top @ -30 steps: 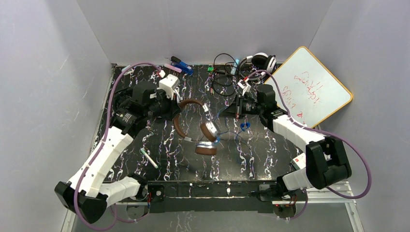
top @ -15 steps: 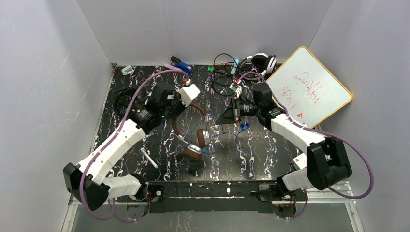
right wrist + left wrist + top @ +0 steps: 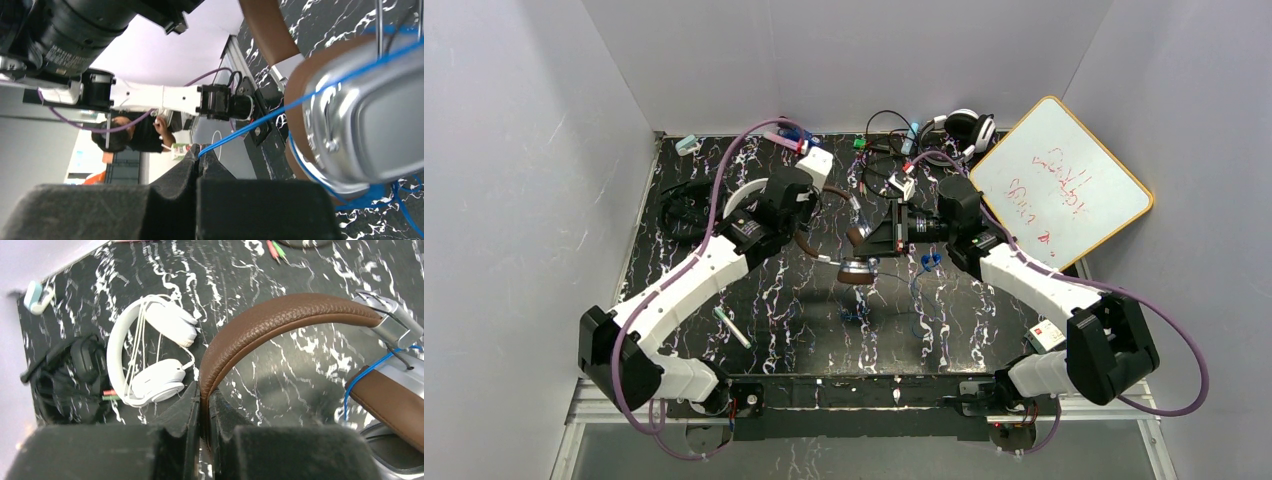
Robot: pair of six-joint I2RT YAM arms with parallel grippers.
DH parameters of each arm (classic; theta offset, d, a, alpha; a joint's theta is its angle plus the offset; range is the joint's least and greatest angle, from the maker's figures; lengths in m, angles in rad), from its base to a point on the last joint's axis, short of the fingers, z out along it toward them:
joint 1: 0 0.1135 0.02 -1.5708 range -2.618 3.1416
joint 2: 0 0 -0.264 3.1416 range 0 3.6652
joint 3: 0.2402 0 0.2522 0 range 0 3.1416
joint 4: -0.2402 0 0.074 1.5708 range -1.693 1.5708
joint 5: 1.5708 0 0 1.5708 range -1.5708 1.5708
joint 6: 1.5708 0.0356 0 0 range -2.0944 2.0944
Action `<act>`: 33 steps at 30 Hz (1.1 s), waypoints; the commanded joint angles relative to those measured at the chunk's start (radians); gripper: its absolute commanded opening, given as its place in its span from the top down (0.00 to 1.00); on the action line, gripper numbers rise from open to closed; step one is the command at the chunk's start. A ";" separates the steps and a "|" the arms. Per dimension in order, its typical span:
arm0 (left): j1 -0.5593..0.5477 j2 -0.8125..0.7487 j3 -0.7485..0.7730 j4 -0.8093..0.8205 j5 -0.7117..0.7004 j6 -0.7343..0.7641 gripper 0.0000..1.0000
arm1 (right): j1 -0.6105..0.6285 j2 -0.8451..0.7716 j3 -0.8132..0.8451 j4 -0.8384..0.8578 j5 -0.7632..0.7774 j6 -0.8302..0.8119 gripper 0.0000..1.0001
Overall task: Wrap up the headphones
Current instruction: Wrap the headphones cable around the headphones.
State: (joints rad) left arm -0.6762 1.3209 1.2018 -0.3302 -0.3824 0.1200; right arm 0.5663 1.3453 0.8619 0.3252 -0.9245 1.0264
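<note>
Brown headphones (image 3: 857, 271), band (image 3: 280, 315) spanning left-right, cups (image 3: 390, 400) rightward, left tool (image 3: 202, 405) clamping band, right tool (image 3: 199, 155) pinching blue cord (image 3: 260, 120)

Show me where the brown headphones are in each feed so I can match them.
Top external: brown headphones near the picture's centre.
Left wrist: headband arcs from bottom centre to upper right, clamped by the left gripper.
Right wrist: ear cup fills the right side.
Shared landmark: the blue cord by the ear cup, pinched by the right gripper.
</note>
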 commanded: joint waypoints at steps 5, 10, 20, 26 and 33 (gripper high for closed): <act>-0.017 0.041 0.060 0.033 -0.370 -0.435 1.00 | 0.051 -0.011 -0.010 0.040 0.148 0.068 0.85; -0.017 0.025 0.060 0.040 -0.475 -0.532 1.00 | 0.078 -0.012 -0.012 -0.031 0.210 0.012 0.86; -0.017 0.034 0.208 -0.109 -0.434 -0.742 1.00 | 0.107 -0.032 -0.132 -0.017 0.338 -0.080 0.91; -0.017 0.024 0.293 -0.176 -0.393 -0.758 1.00 | 0.112 -0.159 -0.299 0.125 0.472 -0.167 0.86; -0.017 0.030 0.399 -0.248 -0.267 -0.784 1.00 | 0.110 -0.235 -0.361 0.214 0.484 -0.292 0.61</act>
State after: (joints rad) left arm -0.6945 1.3823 1.5318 -0.5846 -0.7055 -0.5961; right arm 0.6716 1.1587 0.5194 0.4290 -0.4728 0.8406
